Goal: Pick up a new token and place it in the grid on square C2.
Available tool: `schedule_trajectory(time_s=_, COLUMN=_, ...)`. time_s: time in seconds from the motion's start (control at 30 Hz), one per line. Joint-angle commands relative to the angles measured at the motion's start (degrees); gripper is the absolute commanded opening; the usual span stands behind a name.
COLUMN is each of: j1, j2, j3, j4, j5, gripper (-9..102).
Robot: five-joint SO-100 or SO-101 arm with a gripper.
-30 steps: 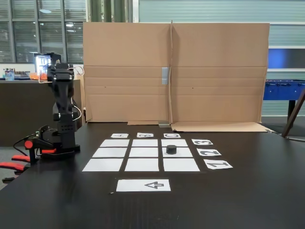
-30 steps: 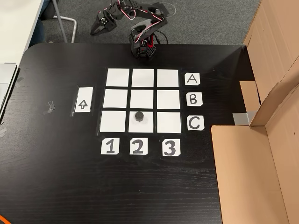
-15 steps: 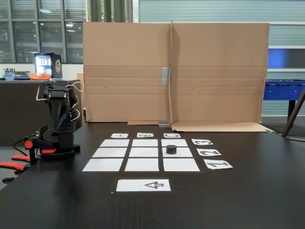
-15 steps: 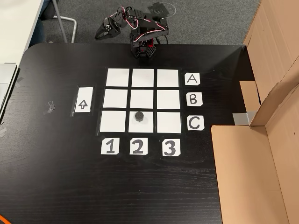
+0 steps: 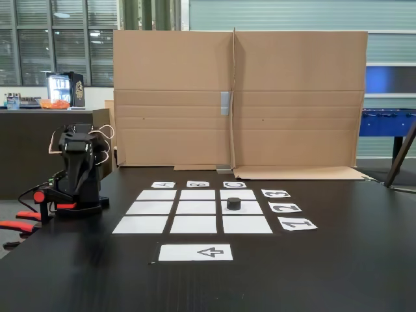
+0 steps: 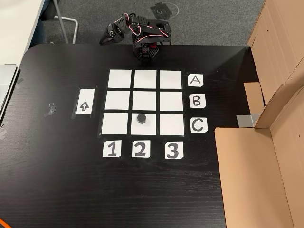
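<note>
One token (image 6: 141,118) only, standing on square C2 (image 6: 149,128) of the grid (image 6: 145,102): row of the C card (image 6: 198,125), column of the 2 card (image 6: 140,149), near the centre of that square, slightly toward the B row. Same placement in the low fixed view: token (image 5: 233,203) on the middle rectangle of the column nearest the number cards.

Change over the last second: arm (image 5: 78,170) folded down from a tall posture to a low crouch over its base at the table (image 6: 57,180) edge beyond the A row. Token unmoved throughout. Judged meaning: placement done, arm retracting to rest, nothing left but parking.

Fingers (image 6: 110,36): off the table edge, well apart from the token, holding nothing visible. Degree of opening: none, fingers shut.

Token attitude: upright, flat face on the paper, cylinder axis vertical. Round in plan from above, hence no heading and no long axis along the table; wider than tall in the low view.

Arrow sheet (image 6: 84,101) beside column 1, untouched.
</note>
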Motion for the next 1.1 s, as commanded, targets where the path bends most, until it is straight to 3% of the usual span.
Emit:
schedule_trajectory(time_s=0.0, j1=0.5, j2=0.1, j3=0.4, j4=-1.2, j5=-0.4, gripper=-1)
schedule_trajectory(time_s=0.23, j1=0.0, j2=0.2, j3=3.3, j4=-4.6, j5=-0.6, gripper=-1)
schedule_trajectory(time_s=1.07, j1=-0.8, j2=0.0, j3=4.0, j4=-1.4, j5=-3.1, gripper=-1)
